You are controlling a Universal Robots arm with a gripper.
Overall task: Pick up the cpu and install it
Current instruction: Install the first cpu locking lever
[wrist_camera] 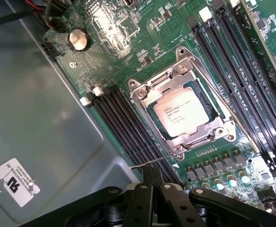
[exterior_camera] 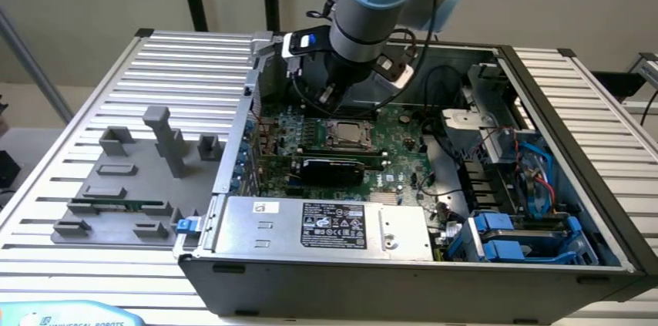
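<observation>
From my station I see the cpu lying flat inside the socket, metal top and printing up, square within the silver bracket. I judge it lies that way so its underside meets the contacts evenly. The socket sits on the motherboard inside the open computer case. Black memory slots run along both sides of the socket. That, I think, is why the arm hangs steeply over the socket: it must reach down between the case walls. The fingers are pressed together and hold nothing. They hover just beside the socket's corner, apart from the cpu. A thin wire lever juts from the socket toward them.
</observation>
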